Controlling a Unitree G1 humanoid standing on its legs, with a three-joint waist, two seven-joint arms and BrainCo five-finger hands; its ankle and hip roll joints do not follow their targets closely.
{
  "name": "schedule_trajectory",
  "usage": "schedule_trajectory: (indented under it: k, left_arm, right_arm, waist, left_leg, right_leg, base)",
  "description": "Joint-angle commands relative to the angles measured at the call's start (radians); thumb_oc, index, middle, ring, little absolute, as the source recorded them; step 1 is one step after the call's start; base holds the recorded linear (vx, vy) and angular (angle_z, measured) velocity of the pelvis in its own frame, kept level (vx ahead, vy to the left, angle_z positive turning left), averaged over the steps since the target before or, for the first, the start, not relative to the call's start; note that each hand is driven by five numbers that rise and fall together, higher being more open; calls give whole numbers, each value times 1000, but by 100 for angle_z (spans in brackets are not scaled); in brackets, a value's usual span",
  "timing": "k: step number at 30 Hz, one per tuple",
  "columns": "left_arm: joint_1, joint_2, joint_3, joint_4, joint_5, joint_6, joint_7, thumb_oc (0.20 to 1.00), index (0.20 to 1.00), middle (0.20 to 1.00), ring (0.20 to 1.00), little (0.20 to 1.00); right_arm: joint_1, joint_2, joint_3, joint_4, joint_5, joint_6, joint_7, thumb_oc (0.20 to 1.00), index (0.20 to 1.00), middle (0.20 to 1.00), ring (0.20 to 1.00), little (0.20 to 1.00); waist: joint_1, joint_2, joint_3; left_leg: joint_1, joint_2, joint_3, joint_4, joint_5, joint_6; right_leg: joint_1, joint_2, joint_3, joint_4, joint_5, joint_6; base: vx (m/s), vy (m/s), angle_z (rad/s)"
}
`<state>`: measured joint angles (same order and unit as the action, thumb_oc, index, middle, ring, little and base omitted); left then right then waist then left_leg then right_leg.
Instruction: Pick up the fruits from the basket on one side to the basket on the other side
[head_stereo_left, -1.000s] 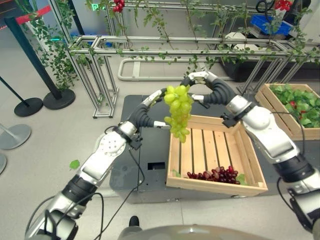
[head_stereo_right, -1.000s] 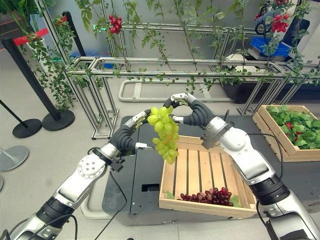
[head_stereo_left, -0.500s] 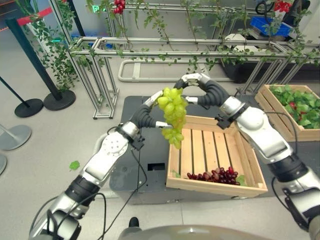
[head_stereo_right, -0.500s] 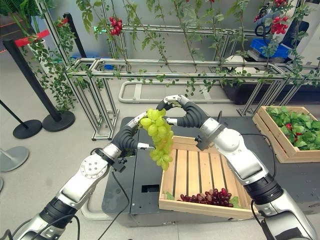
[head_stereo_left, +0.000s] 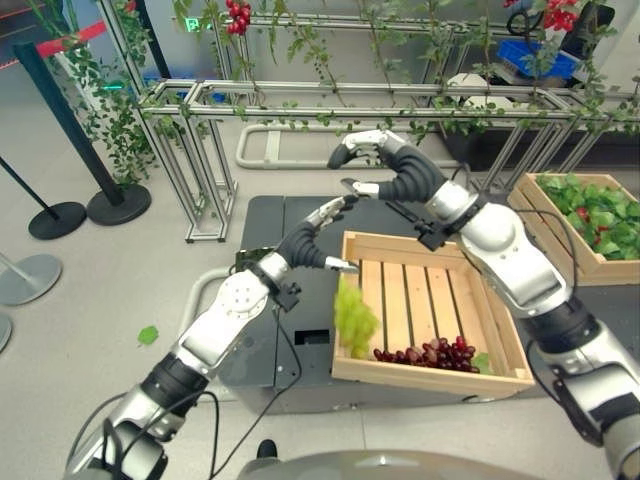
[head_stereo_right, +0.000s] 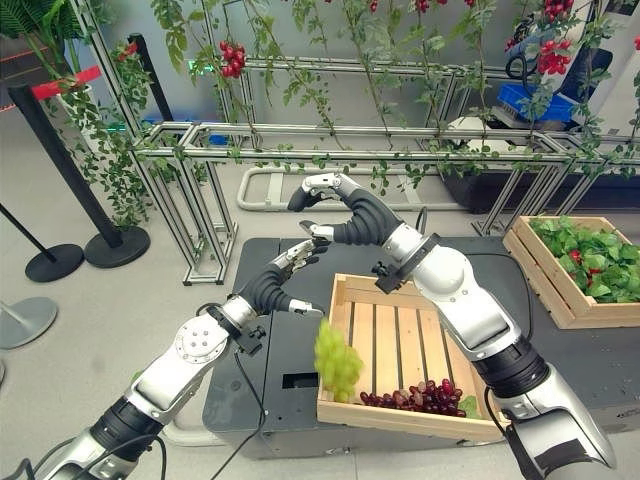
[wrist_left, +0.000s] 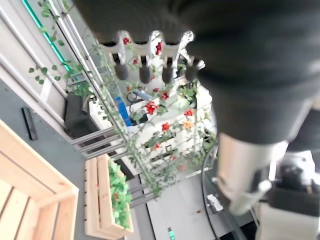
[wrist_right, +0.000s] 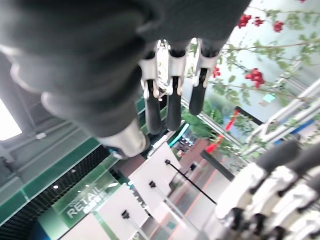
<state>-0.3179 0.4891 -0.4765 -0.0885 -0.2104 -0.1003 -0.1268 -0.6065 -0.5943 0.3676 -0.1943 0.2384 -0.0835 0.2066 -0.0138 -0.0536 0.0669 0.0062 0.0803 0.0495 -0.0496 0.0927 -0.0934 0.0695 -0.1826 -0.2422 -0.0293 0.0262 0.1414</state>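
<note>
A bunch of green grapes (head_stereo_left: 355, 315) hangs blurred in mid-air at the left front corner of the wooden crate (head_stereo_left: 505, 335), and neither hand holds it. My left hand (head_stereo_left: 318, 225) is above and left of the bunch, fingers straight, thumb apart. My right hand (head_stereo_left: 385, 170) is higher, over the crate's far left corner, with loosely arched fingers and nothing between them and the thumb. Dark red grapes (head_stereo_left: 430, 350) lie on the crate's floor near its front wall. In the right wrist view, the right hand's fingers (wrist_right: 172, 107) hang relaxed.
The crate stands on a black platform (head_stereo_left: 265, 215). A second wooden crate (head_stereo_left: 590, 215) with green leaves and red fruit sits at the right. Metal frames (head_stereo_left: 200, 150) with vines stand behind, and stanchion bases (head_stereo_left: 115, 195) stand on the floor at the left.
The green grapes have left both hands and dropped from above the crate's far left corner to its front left corner. The right hand rose and moved left; the left hand's fingers stayed straight.
</note>
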Motion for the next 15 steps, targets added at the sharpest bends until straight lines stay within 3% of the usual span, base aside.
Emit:
schedule_trajectory:
  k: [1, 15]
  left_arm:
    - [-75, -10, 13, 41, -30, -20, -2, 1000, 1000, 1000, 1000, 1000]
    - [-69, -27, -3, 45, -49, -11, -13, 1000, 1000, 1000, 1000, 1000]
  right_arm:
    - [-101, 28, -6, -61, 40, -52, -31, 200, 200, 200, 200, 200]
    - [-93, 51, 10, -56, 20, -50, -24, 200, 200, 200, 200, 200]
  waist:
    - [-10, -31, -17]
    - [-7, -30, -13]
  left_leg:
    - [-4, -16, -43, 130, -168, 41]
    - [-7, -19, -48, 130, -166, 42]
  right_leg:
    - [-49, -7, -27, 68, -21, 23]
    - [-46, -10, -31, 68, -23, 22]
  base:
    - [0, 0, 0]
    - [0, 0, 0]
